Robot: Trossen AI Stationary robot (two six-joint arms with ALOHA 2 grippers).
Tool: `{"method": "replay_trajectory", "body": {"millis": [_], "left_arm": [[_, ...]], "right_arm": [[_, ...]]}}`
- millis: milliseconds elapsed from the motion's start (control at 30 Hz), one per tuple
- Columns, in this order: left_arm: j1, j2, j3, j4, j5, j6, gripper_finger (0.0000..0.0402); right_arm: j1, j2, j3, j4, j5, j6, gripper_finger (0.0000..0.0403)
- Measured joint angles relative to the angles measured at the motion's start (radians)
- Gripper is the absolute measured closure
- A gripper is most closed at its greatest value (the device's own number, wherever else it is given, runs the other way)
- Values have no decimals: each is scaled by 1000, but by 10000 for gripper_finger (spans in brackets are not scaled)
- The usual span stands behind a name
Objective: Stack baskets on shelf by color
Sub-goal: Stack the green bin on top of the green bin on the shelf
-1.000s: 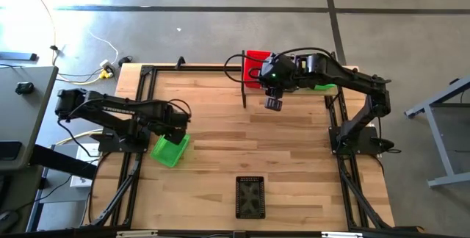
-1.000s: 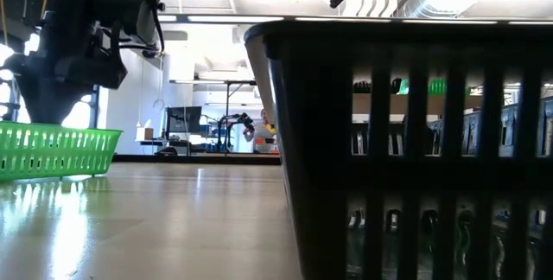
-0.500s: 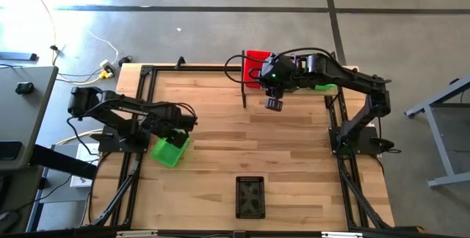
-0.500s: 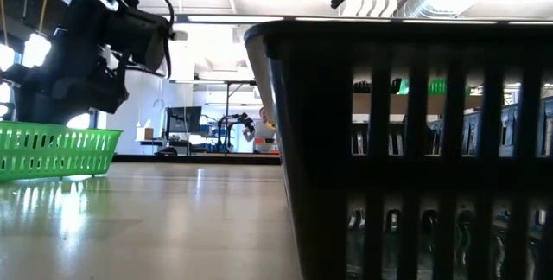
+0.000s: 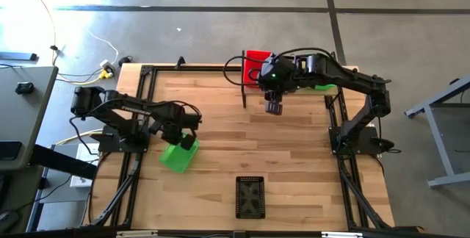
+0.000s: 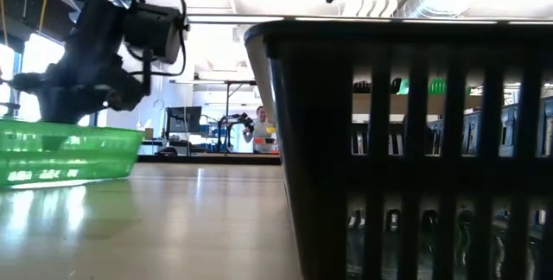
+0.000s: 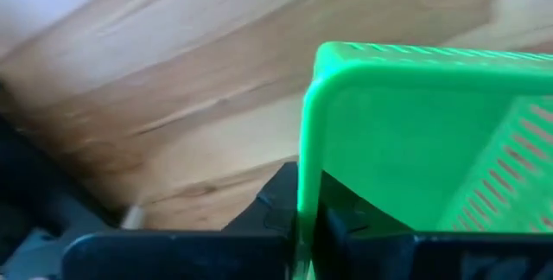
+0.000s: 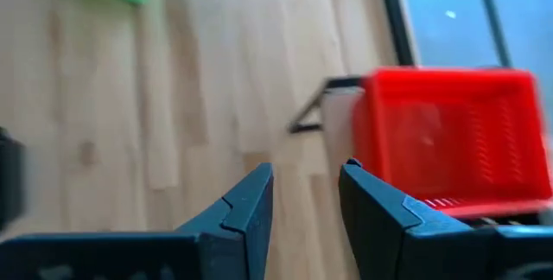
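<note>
Desk: a wood-plank desk (image 5: 242,142) inside a black frame carries everything.
Black basket: a black basket (image 5: 250,196) stands alone at the desk's near edge, midway across, well apart from both arms. In the low view its slotted wall (image 6: 406,150) fills the right of the picture and hides most of the desk behind it.
Red basket: a red basket (image 5: 255,66) sits at the far edge, on the left end of the shelf, just beside the right arm's wrist; the right wrist view shows it with one black shelf post beside it.
Shelf: mostly hidden beneath the right arm; one black upright post (image 5: 243,91) shows at its left end.
Second green basket: a green patch (image 5: 325,87) shows under the right arm's forearm at the far right of the desk.
Left pincer: the left pincer (image 5: 188,141) is clenched on the rim of a green basket (image 5: 178,156) near the desk's left side. The left wrist view shows the fingers pinching the rim's edge (image 7: 308,228). In the low view the basket hangs tilted.
Right pincer: the right pincer (image 5: 273,108) hangs above bare wood just in front of the shelf, fingers (image 8: 251,202) parted, gripping nothing.
Room: a person (image 6: 261,130) stands far behind the desk.
Writing: none can be read.
</note>
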Motion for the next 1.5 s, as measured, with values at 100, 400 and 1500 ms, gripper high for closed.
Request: {"method": "replay_trajectory", "body": {"millis": [100,400,1500], "left_arm": [[18,0,40,10,1,-10,393],[123,0,217,65,-15,-26,399],[272,10,467,161,-191,-53,401]], "right_arm": [[20,0,0,25,-43,-22,284],[90,2,-10,92,-96,-80,284],[180,286,-10,376,-82,-352,284]]}}
